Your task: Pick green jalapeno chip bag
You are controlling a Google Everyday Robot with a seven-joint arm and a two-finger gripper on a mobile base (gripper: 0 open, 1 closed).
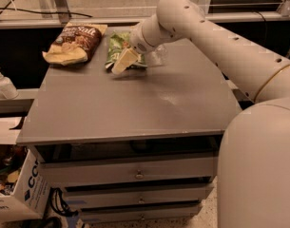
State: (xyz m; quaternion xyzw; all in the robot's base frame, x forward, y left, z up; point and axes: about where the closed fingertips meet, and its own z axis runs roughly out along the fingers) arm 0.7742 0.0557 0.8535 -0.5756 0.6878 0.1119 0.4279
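The green jalapeno chip bag lies flat near the back of the grey table, a little left of centre. My gripper is at the end of the white arm that reaches in from the right. It sits over the bag's front right part, low and close to the table top. Whether it touches the bag cannot be told, and the arm's wrist hides the bag's right edge.
A larger brown "Sea Salt" chip bag lies at the table's back left corner. A clear plastic bottle lies behind the wrist. A dispenser bottle stands on a ledge at the left, above a cardboard box. There are drawers below the table top.
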